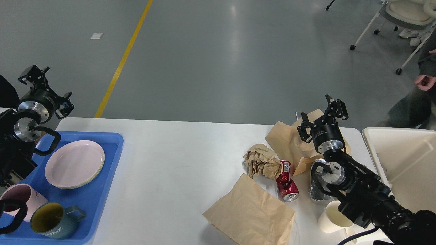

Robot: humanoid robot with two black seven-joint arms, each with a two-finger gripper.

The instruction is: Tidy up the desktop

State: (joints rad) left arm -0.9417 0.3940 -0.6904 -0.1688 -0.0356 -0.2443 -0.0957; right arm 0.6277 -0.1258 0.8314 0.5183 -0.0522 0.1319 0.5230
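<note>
1. White and matte, the worktop point(177, 160) spans the lower half of the head view, below the grey floor point(218, 51).
2. Taking the crushed red can point(286, 182) as landmark: a crumpled brown paper wad point(260, 163) touches its far-left side, a flat brown paper bag point(250, 211) lies just near-left of it, and a foil wrap point(315, 190) sits just to its right.
3. A white paper cup point(332, 217) stands near-right of the can, partly behind the right arm.
4. Another brown bag point(287, 141) lies beyond the can; the right gripper point(323, 118) hovers over it, fingers spread apart and holding nothing.
5. Well left of the can, a blue tray point(102, 190) carries a pink plate point(75, 163), a pink mug point(22, 195) and a teal mug point(51, 219).
6. The left gripper point(44, 90) hangs past the tray's far-left corner, fingers parted and empty.
7. A cream bin point(402, 160) stands far right of the can.
</note>
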